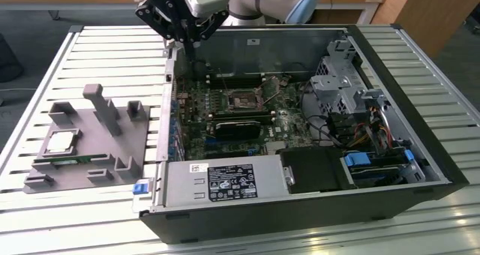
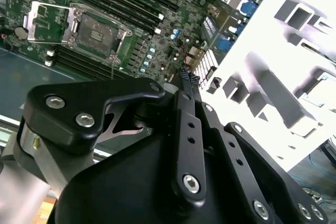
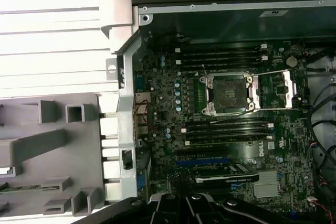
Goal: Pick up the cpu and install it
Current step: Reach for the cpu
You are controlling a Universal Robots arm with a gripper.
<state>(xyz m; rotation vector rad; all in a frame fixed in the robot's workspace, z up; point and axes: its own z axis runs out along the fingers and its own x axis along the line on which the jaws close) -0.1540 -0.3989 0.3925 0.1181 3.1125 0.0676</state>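
Note:
The cpu [image 1: 62, 142], a small silvery square chip, lies flat on the grey fixture [image 1: 86, 171] on the exterior view's left, outside the computer case. My gripper [image 1: 188, 41] hangs high over the case's rear corner nearest the fixture, far from the cpu, shut with nothing in it. Its black fingers meet at the tip in both wrist views [image 2: 185, 74] [image 3: 178, 199]. The motherboard's cpu socket [image 1: 244, 101] [image 2: 94, 32] [image 3: 229, 93] is bare, and its metal retention frame [image 3: 286, 90] is swung open beside it.
The open computer case [image 1: 420, 154] lies on a slatted metal table [image 1: 112, 58]. A green memory stick [image 1: 71, 160] sits in the fixture near the cpu. Upright posts [image 1: 101, 106] rise from the fixture. A black block [image 1: 240, 128] and cables [image 1: 330, 131] lie inside the case.

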